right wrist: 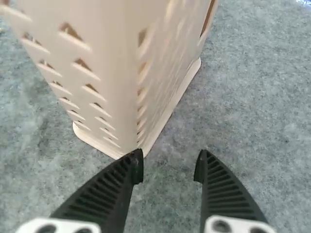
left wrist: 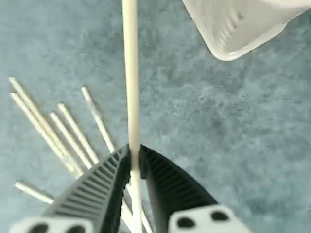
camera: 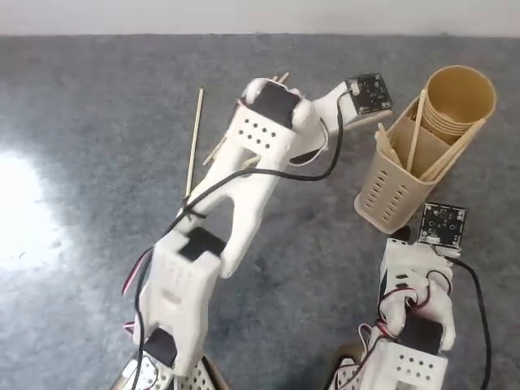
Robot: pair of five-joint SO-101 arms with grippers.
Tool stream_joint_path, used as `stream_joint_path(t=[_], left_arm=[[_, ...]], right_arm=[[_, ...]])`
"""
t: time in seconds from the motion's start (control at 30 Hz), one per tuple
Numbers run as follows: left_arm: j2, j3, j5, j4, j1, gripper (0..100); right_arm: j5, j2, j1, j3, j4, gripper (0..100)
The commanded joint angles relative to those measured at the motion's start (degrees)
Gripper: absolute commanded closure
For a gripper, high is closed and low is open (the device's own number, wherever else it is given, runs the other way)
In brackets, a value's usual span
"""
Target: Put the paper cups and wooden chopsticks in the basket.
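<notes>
In the high view, the tall beige perforated plastic basket (camera: 398, 183) stands on the grey speckled tabletop (camera: 81, 122) at about 2 o'clock from the centre. A nested stack of tan paper cups (camera: 461, 97) sits in the basket's compartment on its 1 o'clock side. Several wooden chopsticks (camera: 417, 134) lean upright in the compartment beside the cups, at their 8 o'clock.

The white left arm (camera: 244, 175) stretches from 7 o'clock up toward 12 o'clock and ends near the basket's 10 o'clock side. In the left wrist view, the black ribbed left pincer (left wrist: 134, 150) is pressed together on a pale wooden chopstick (left wrist: 129, 73), pinching it between the fingertips; the stick runs straight out past them. Below it, a fan of loose wooden chopsticks (left wrist: 63, 131) lies on the tabletop, and a corner of the basket (left wrist: 233, 29) shows nearby, apart from the held stick. In the high view, one long slim wooden stick (camera: 193, 138) runs roughly 12 to 6 just at the left arm's 9 o'clock side.

The right arm (camera: 410, 325) sits at 5 o'clock in the high view, just at the basket's 6 o'clock. In the right wrist view, the right pincer (right wrist: 169, 162) is spread and holds nothing, low over the tabletop, with one fingertip (right wrist: 135, 162) just beside the basket's bottom corner.
</notes>
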Motion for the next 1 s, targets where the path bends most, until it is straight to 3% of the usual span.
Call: stream_joint_path(t=[0.0,0.37,0.67,0.97], left_arm=[[-8.0,2.2,1.1,1.5,-0.6,99],[-23.5,1.8,10.7,-0.9,3.1,99],[-35.9,2.2,29.8,-9.5,5.0,99],[-37.5,9.8,50.5,-22.4,5.0,99]], right_arm=[[-0.6,-0.7,-0.4,-0.3,-1.1,82.2],[-0.6,-0.7,-0.5,-0.3,-1.1,82.2],[-0.6,-0.7,-0.5,-0.2,-1.0,82.2],[-0.6,-0.7,-0.5,-0.2,-0.9,82.2]])
